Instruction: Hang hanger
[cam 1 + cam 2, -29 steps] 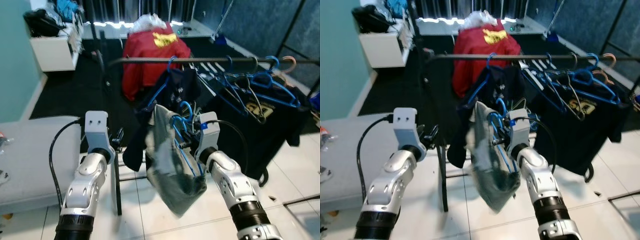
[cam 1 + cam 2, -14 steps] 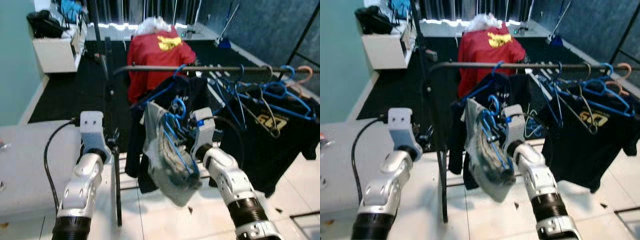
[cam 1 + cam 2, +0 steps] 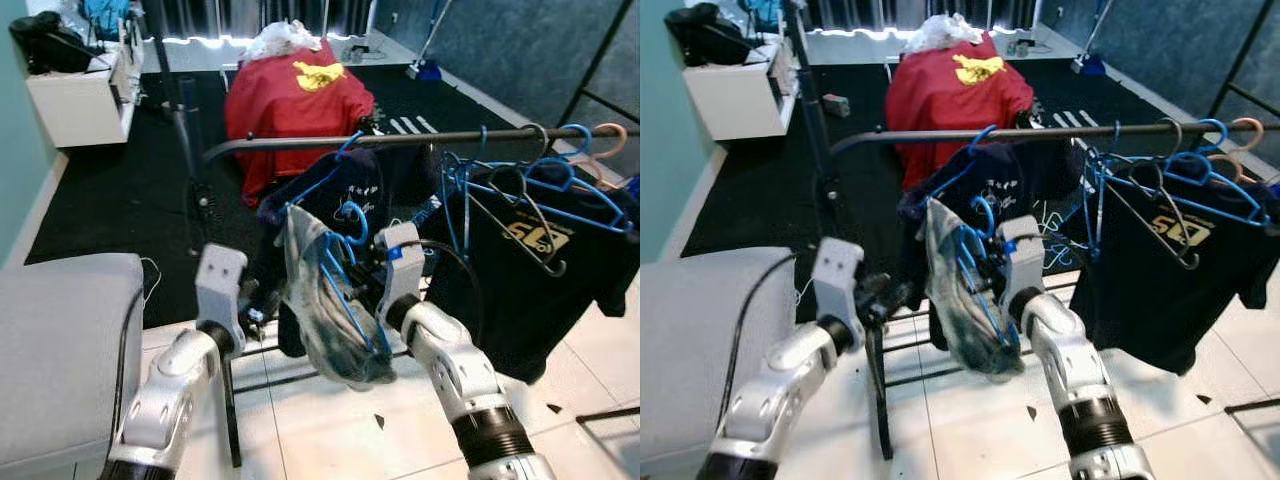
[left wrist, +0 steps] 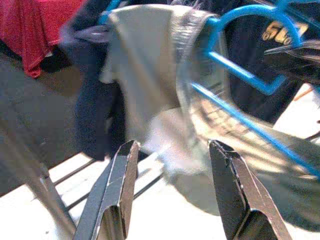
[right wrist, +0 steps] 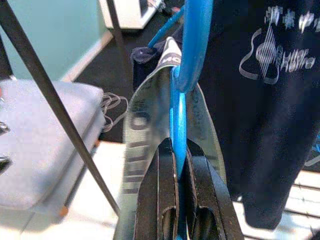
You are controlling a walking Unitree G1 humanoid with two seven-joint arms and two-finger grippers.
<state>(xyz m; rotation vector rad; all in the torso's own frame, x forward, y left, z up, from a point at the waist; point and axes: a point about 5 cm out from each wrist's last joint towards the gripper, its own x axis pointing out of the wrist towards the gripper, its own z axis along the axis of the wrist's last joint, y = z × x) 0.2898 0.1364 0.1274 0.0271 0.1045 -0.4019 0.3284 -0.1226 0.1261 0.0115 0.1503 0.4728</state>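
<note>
My right gripper [image 5: 176, 150] is clamped tight on the blue hanger [image 3: 345, 262], its two black fingers [image 5: 159, 185] pressed against either side of the hanger's thin blue bar with no gap left. The hanger carries a pale grey-green garment [image 3: 318, 300] that droops below my wrist, and its curved hook [image 3: 352, 215] rises just under the dark clothes rail [image 3: 300, 145] without resting on it. I hold it in front of a dark navy shirt [image 3: 350, 190] that hangs from the rail on its own blue hanger. My left gripper [image 4: 172, 190] has its fingers spread wide apart with nothing between them; it points at the grey-green garment from the side, close to the cloth but not gripping it. Further along the rail to my right hang several bare blue hangers [image 3: 530, 180] and a black shirt with a yellow print [image 3: 525, 260]. Beyond the rail, on the black carpet [image 3: 120, 190], sits something draped in red cloth [image 3: 290, 100]. A grey cushioned seat [image 3: 60, 350] lies to my left, beside the rail's upright post [image 3: 880, 390], and the floor beneath me is white tile [image 3: 330, 430].
</note>
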